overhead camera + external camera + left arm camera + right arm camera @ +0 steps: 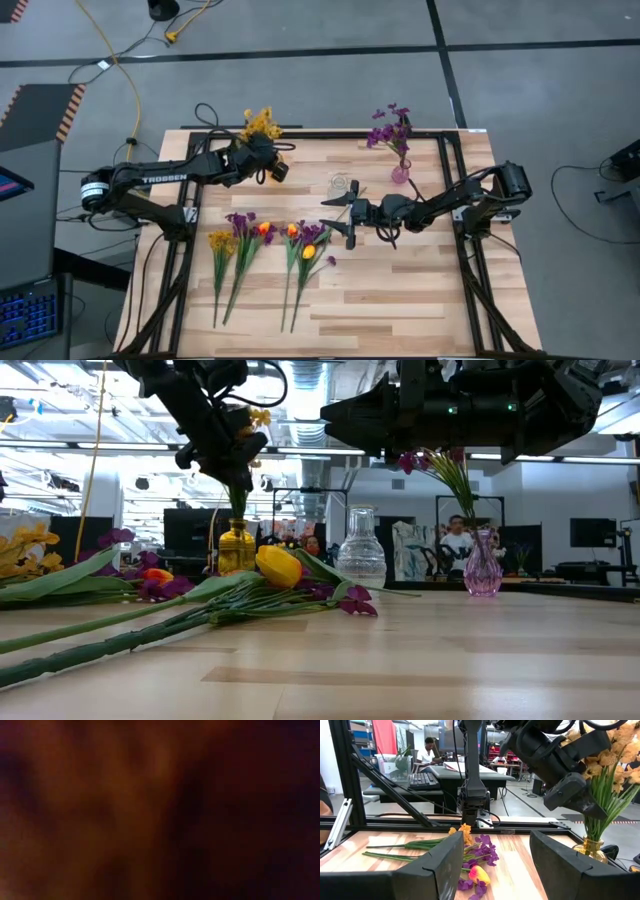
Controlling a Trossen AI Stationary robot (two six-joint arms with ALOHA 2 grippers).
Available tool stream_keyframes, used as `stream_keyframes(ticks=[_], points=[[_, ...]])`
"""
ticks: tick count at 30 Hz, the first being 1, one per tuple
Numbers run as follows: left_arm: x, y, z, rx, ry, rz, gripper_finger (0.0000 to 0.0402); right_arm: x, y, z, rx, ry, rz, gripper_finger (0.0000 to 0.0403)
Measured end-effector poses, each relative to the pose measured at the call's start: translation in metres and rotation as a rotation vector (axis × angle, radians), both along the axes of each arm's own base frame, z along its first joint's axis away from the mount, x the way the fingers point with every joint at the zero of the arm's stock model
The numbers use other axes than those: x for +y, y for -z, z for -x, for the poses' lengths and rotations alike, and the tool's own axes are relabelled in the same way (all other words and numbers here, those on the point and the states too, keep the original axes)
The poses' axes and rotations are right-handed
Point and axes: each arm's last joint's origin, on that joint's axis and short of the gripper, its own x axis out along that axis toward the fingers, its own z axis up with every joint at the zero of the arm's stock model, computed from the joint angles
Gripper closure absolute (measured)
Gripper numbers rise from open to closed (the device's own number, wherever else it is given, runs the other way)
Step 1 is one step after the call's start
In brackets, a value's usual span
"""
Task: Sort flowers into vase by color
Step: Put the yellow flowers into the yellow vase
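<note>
1. The left gripper [262, 152] hangs over the far left corner of the pale wood-plank table [400, 300], right at the fluffy yellow flowers [260, 123] that stand in a yellow vase [236, 547]. How far its jaws stand apart I cannot tell; the left wrist view is only a dark blur, and in the low view the arm hides the fingers.
2. Nearer than those jaws, loose flowers lie flat on the boards in two bunches. The left bunch [238, 240] has a yellow cluster, purple blooms and an orange bud; the right bunch [305, 245] has purple blooms and orange-yellow buds. Most stems point toward the near edge.
3. A clear glass vase [360, 556] stands between the two grippers, near the table's far middle, with no flowers showing in it.
4. The right gripper [335, 215] hovers above mid-table, jaws spread wide and holding nothing, pointing level to the left, with the right bunch well below and nearer than its fingertips.
5. Behind that gripper, at the far right, a pink vase [482, 570] holds purple flowers [392, 128].
6. A black metal frame [455, 190] borders the table; grey floor with a yellow cable [105, 50] surrounds it.
7. Beyond the table is a bright workshop with desks and monitors, where a person in a white shirt [426, 751] sits.
</note>
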Motion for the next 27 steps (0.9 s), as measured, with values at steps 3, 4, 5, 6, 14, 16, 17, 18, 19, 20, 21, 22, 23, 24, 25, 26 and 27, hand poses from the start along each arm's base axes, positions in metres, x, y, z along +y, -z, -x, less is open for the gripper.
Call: stream_keyframes(ticks=[3, 4, 5, 6, 14, 16, 17, 18, 19, 20, 21, 22, 23, 24, 25, 26, 27], points=[[-0.0003, -0.0002, -0.0006, -0.007, 0.014, 0.011, 0.0268, 0.0000, 0.0000, 0.0000, 0.000, 0.000, 0.000, 0.0148], [-0.0003, -0.0004, -0.0007, -0.010, 0.016, 0.013, 0.0264, 0.0000, 0.0000, 0.0000, 0.000, 0.000, 0.000, 0.0148], [-0.0004, -0.0005, -0.0009, -0.013, 0.021, 0.016, 0.0262, 0.0000, 0.0000, 0.0000, 0.000, 0.000, 0.000, 0.0148], [-0.0005, -0.0006, -0.0011, -0.015, 0.026, 0.020, 0.0260, 0.0000, 0.0000, 0.0000, 0.000, 0.000, 0.000, 0.0148], [-0.0014, 0.0010, 0.0005, 0.011, 0.033, 0.035, 0.0258, 0.0000, 0.0000, 0.0000, 0.000, 0.000, 0.001, 0.0148], [-0.0015, 0.0014, 0.0009, 0.017, 0.033, 0.038, 0.0258, 0.0000, 0.0000, 0.0000, 0.000, 0.000, 0.001, 0.0148], [-0.0016, 0.0016, 0.0011, 0.020, 0.033, 0.039, 0.0258, 0.0000, 0.0000, 0.0000, 0.000, 0.000, 0.001, 0.0148], [-0.0017, 0.0016, 0.0013, 0.021, 0.033, 0.039, 0.0258, 0.0000, 0.0000, 0.0000, 0.000, 0.000, 0.001, 0.0148], [-0.0017, 0.0016, 0.0013, 0.022, 0.033, 0.040, 0.0258, 0.0000, 0.0001, 0.0000, 0.000, 0.000, 0.001, 0.0148], [-0.0017, 0.0016, 0.0014, 0.023, 0.033, 0.040, 0.0258, 0.0000, 0.0000, 0.0000, 0.000, 0.000, 0.001, 0.0148], [-0.0017, 0.0017, 0.0014, 0.023, 0.034, 0.041, 0.0258, 0.0000, 0.0000, 0.0000, 0.000, 0.000, 0.001, 0.0148], [-0.0018, 0.0017, 0.0013, 0.022, 0.037, 0.044, 0.0258, 0.0000, 0.0001, 0.0000, 0.000, 0.000, 0.001, 0.0148], [-0.0020, 0.0017, 0.0012, 0.020, 0.043, 0.048, 0.0258, 0.0000, 0.0001, 0.0000, 0.000, 0.000, 0.001, 0.0148], [-0.0022, 0.0016, 0.0012, 0.021, 0.049, 0.052, 0.0258, 0.0000, 0.0001, 0.0000, 0.000, 0.000, 0.001, 0.0148], [-0.0024, 0.0019, 0.0014, 0.028, 0.056, 0.054, 0.0258, 0.0000, 0.0000, 0.0000, 0.000, 0.000, 0.001, 0.0148], [-0.0027, 0.0017, 0.0019, 0.037, 0.064, 0.055, 0.0258, 0.0000, 0.0000, 0.0000, 0.000, 0.000, 0.001, 0.0148], [-0.0033, 0.0016, 0.0030, 0.043, 0.071, 0.062, 0.0258, 0.0000, 0.0000, 0.0000, 0.000, 0.000, 0.001, 0.0148]])
